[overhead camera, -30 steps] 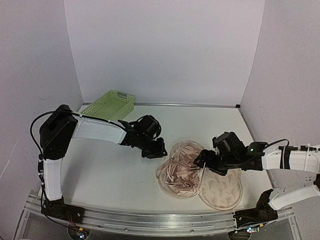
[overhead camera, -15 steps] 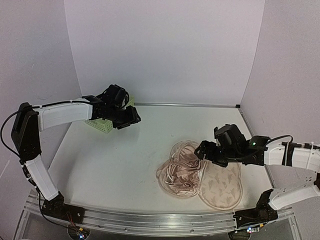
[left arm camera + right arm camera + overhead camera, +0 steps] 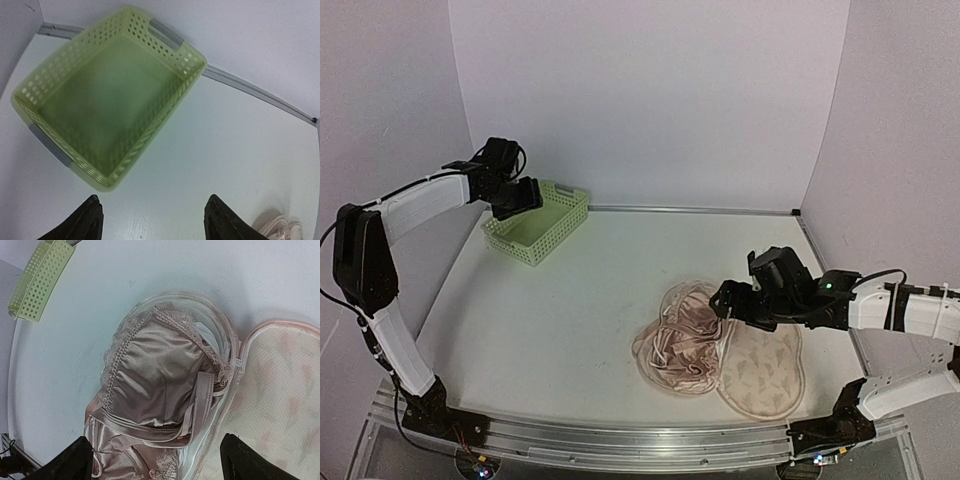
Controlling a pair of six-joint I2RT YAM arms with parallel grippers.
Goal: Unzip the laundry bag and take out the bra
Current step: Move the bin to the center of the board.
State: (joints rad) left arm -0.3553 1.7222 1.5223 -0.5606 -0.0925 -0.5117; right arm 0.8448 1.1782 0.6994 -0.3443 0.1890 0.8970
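Note:
The laundry bag point(image 3: 762, 378) lies unzipped and spread flat on the table at the right, patterned lid down to the right, with its pale mesh lining point(image 3: 282, 385) showing. A satin pink bra point(image 3: 672, 345) with lace trim rests in the bag's left half; in the right wrist view the bra point(image 3: 155, 370) fills the middle. My right gripper point(image 3: 725, 303) hovers open just above the bag's hinge edge, and both its fingertips point(image 3: 77, 460) straddle the bra with nothing gripped. My left gripper point(image 3: 517, 196) is raised at the back left over the basket, open and empty point(image 3: 155, 220).
A light green lattice basket point(image 3: 535, 228) stands at the back left by the wall; in the left wrist view the basket is at the upper left, clear of the fingers. Walls close the table on three sides. A metal rail point(image 3: 620, 440) runs along the near edge.
My left arm has swung from beside the bag at mid-table up to the back left over the basket, its jaws widening. The right gripper has lifted slightly off the bag.

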